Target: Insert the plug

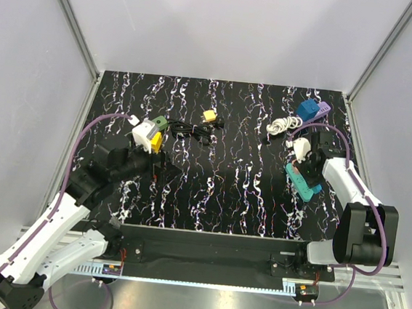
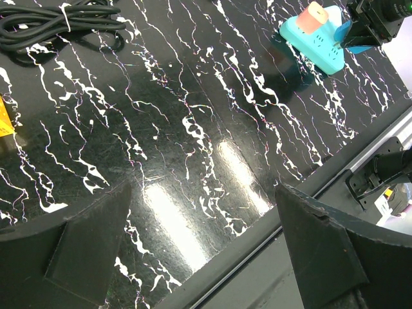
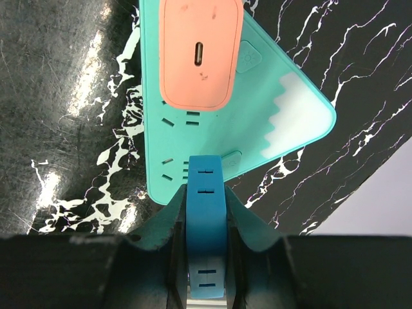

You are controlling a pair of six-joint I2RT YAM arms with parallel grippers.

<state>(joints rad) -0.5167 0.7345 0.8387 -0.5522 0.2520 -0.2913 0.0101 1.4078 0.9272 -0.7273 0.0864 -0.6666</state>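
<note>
- Right jaws are clenched on the blue plug (image 3: 206, 257), which is held by the right gripper (image 3: 206, 193) over the near end of the teal power strip (image 3: 277, 122); left gripper (image 2: 205, 193) jaws are released, nothing is held, and it is parked well apart from the strip
- Prongs are hidden under the plug body, so alignment with the slots cannot be confirmed; if offset or skewed, they would be driven onto the strip face and jammed
- Strip is not braced by anything; it could be slid or tipped on the glossy table (image 3: 58, 96) by an off-axis push, and the slots would be lost
- Plug is gripped on its narrow flanks; it could be twisted or slipped between the fingers under insertion force
- Pink adapter (image 3: 201, 51) is seated further along the strip; it could be brought against the plug if the strip shifts
- Partial seating could be mistaken for done, since depth is poorly shown from above
</note>
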